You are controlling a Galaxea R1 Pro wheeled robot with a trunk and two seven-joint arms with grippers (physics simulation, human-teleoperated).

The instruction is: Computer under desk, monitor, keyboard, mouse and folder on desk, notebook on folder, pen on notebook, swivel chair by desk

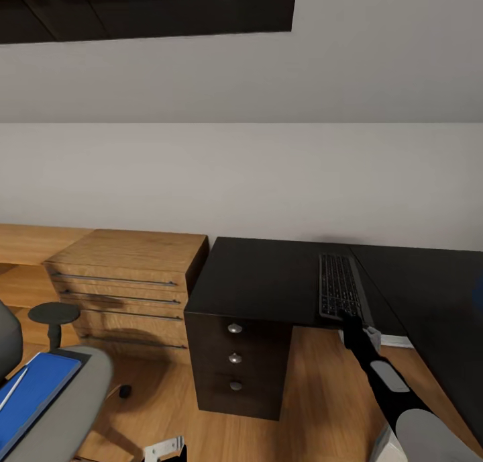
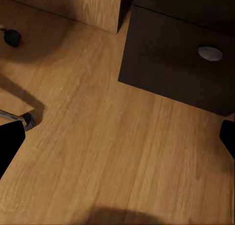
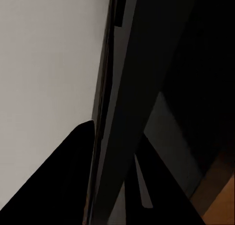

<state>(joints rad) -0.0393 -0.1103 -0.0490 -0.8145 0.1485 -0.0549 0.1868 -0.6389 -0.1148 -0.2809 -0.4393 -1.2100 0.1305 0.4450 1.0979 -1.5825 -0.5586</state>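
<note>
1. I am reaching my right arm out to the keyboard (image 1: 340,286), which is lying on the glossy black surface of the desk (image 1: 261,277), its near end at the front edge.
2. My right fingers (image 1: 348,315) are meeting that near end; in the right wrist view they are sitting either side of the thin silver-grey frame (image 3: 113,137), holding the keyboard.
3. My left fingers (image 2: 234,137) are spread wide, pointing down at the light wood floor (image 2: 107,151) in front of the black drawer unit (image 1: 235,361).
4. The blue folder (image 1: 30,391) is lying on the grey seat of the swivel chair (image 1: 67,408) at my left, with the pen (image 1: 13,389) resting on it.
5. One of the swivel chair's black casters (image 1: 125,391) is sitting on the floor, towards the drawer unit.
6. Light wooden shelving (image 1: 127,281) is standing beside the desk's left end.
</note>
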